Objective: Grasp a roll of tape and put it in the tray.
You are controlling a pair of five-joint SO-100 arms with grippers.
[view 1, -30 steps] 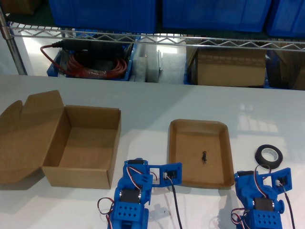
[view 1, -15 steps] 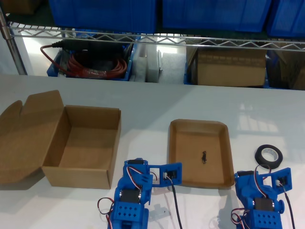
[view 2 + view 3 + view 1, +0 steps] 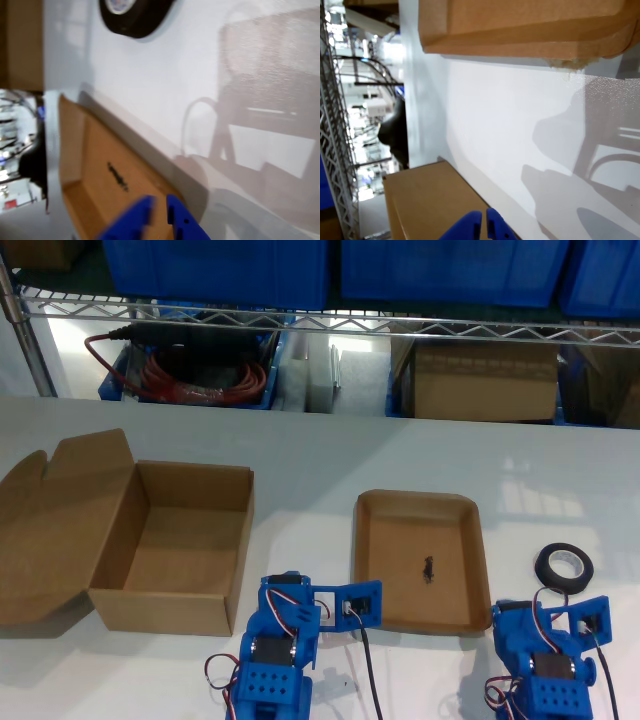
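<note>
My first hand [image 3: 159, 210] is nearly shut, blue tips almost touching, nothing between them. It sits low at the exterior view's bottom right [image 3: 560, 625], just off the tray's near corner. My second hand [image 3: 484, 220] is also pinched narrow and empty, parked between the cardboard box [image 3: 427, 202] and the tray [image 3: 520, 25], at the exterior view's bottom centre [image 3: 345, 605].

The roll of tape [image 3: 563, 566] lies flat on the white table [image 3: 320, 455], black ring with a pale core, to the exterior view's right of the tray [image 3: 420, 502], near it but apart, and just beyond my first arm. In the first wrist view the roll [image 3: 135, 15] is cut off at the frame edge.

The tray holds only a small dark mark [image 3: 428, 569]. The box [image 3: 180, 540] stands open to the exterior view's left, flap lid [image 3: 60, 510] folded out. A wire shelf [image 3: 320, 325] with blue bins runs behind the table.
</note>
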